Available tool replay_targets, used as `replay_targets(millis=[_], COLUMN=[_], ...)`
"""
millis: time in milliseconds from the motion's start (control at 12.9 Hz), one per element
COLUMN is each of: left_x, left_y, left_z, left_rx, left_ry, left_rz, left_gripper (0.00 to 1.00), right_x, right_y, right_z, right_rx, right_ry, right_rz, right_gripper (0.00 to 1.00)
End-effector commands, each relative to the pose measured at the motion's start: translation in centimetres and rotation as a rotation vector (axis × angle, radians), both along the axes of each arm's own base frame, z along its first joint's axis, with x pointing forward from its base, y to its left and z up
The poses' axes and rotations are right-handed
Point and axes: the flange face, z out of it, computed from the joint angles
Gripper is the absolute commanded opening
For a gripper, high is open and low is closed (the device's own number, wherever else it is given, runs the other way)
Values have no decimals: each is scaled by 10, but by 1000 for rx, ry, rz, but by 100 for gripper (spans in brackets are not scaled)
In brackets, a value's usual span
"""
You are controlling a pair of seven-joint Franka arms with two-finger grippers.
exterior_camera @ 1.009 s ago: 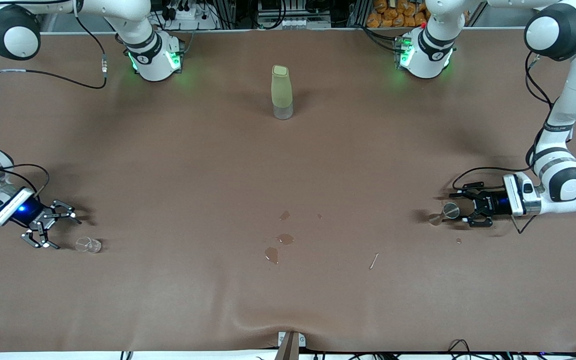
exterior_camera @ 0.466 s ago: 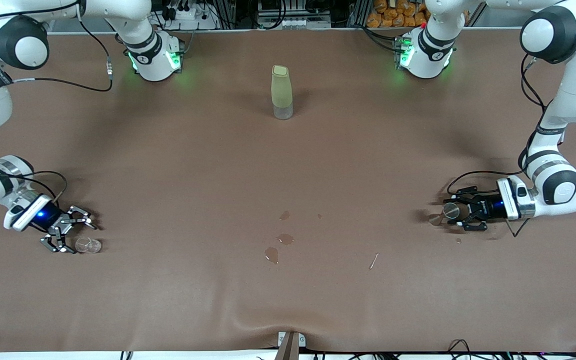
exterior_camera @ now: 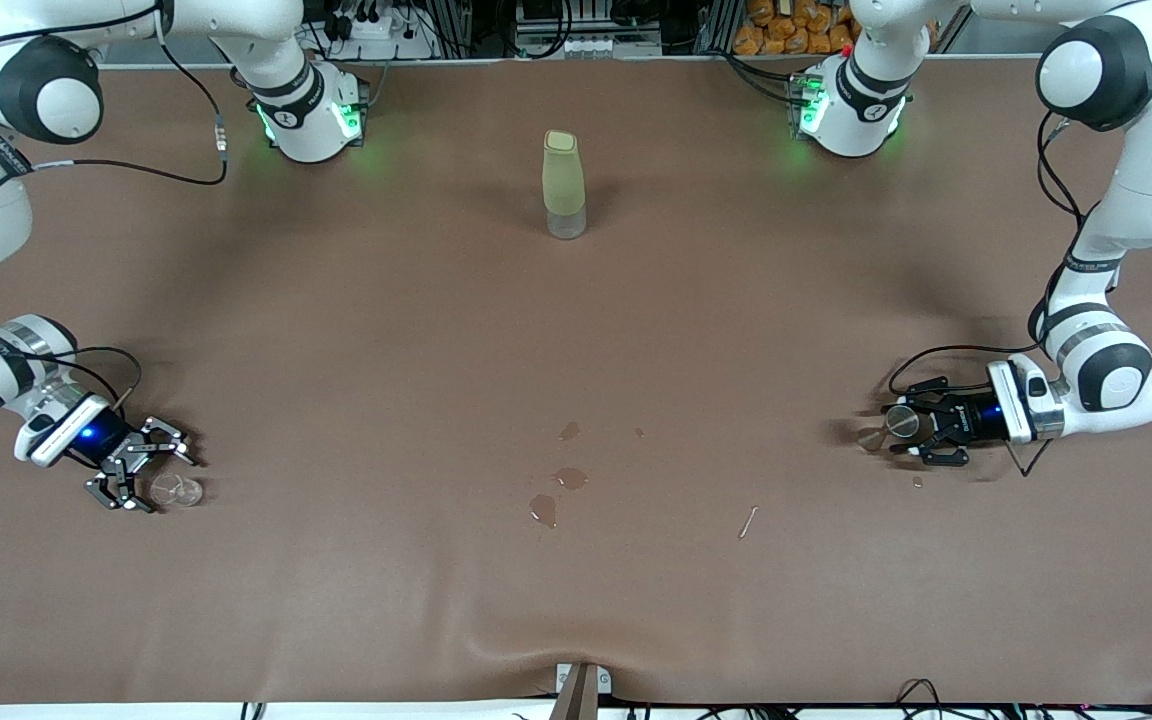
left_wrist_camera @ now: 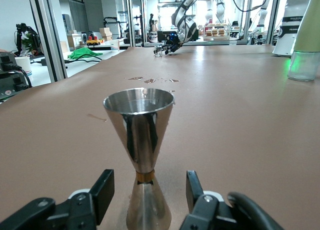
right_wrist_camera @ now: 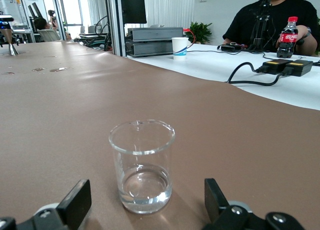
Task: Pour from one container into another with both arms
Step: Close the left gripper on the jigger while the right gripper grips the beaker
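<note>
Neither container is lifted yet: the right gripper (exterior_camera: 150, 478) stands spread wide around the upright glass cup (exterior_camera: 176, 490), a little liquid in its base, and the left gripper (exterior_camera: 908, 432) brackets the jigger (exterior_camera: 901, 421) low on its stem, fingers apart and not touching, so grasping, lifting and pouring all remain. Past both tools the brown table (exterior_camera: 576, 330) carries small wet spots (exterior_camera: 556, 480) between them and the green bottle (exterior_camera: 563, 185) toward the arms' bases, with white desks and a seated person in the room around.

Our left gripper (exterior_camera: 898, 433) sits low at the left arm's end of the table, fingers (left_wrist_camera: 199, 190) apart. Our right gripper (exterior_camera: 156, 478) lies low at the right arm's end, fingers (right_wrist_camera: 76, 202) spread wide.
</note>
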Motion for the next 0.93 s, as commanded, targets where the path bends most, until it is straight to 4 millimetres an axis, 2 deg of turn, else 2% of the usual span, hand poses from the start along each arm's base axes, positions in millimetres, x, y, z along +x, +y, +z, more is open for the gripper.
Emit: replay_targets(millis=[0, 466, 699, 854], left_x=[8, 9, 7, 6], left_y=[-12, -15, -8, -7], left_z=[1, -1, -1, -1], left_rx=[-19, -13, -9, -10], left_ry=[-29, -42, -44, -43], left_rz=[15, 16, 21, 22], left_gripper=[64, 51, 50, 44], right_x=[9, 20, 22, 21], right_y=[7, 22, 26, 26], right_z=[-4, -2, -6, -7], right_rx=[10, 47, 40, 40], right_ry=[-17, -34, -26, -24], right_rz=[-16, -51, -66, -67], right_gripper=[100, 100, 100, 100])
